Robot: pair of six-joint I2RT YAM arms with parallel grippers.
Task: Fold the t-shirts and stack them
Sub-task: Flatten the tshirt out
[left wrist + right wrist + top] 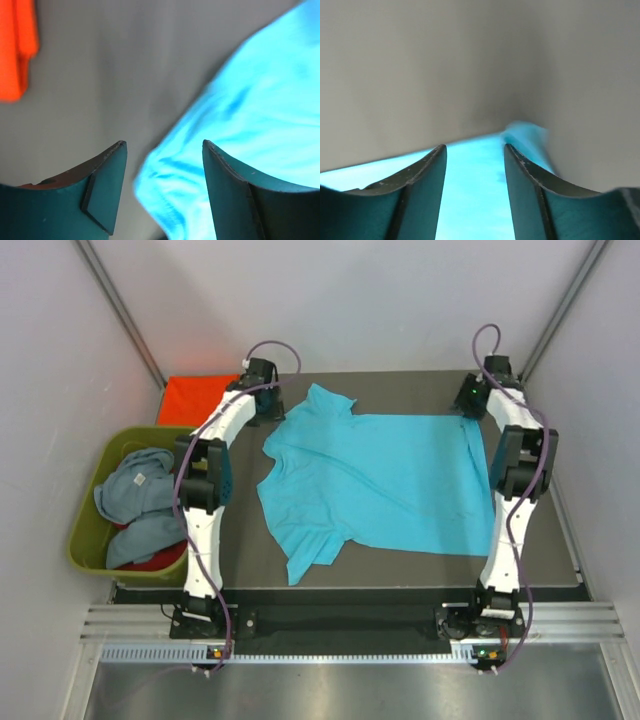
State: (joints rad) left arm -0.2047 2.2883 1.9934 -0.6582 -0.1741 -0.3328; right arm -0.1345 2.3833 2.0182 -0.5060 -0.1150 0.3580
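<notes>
We see a dark grey table (400,568) boxed in by pale, bare walls (380,300) on three sides. A ribbed metal rail (350,625) runs along the table's near edge.

The turquoise t-shirt (390,480) lies spread across the middle and right of the table. Its collar points to the table's left side and its hem reaches the right side, with creases around the sleeves. The orange-red t-shirt (195,398) lies on the table's far left corner.

An olive-green tub (90,540) stands against the table's left edge. It holds the crumpled grey-blue t-shirt (135,490) with the red t-shirt (160,562) beneath it.

Near the table's far left corner, the left gripper (164,142) has its jaws apart above a sleeve edge and holds nothing. At the far right corner, the right gripper (475,146) also stands parted over the hem, with blurred turquoise cloth showing between its fingers.
</notes>
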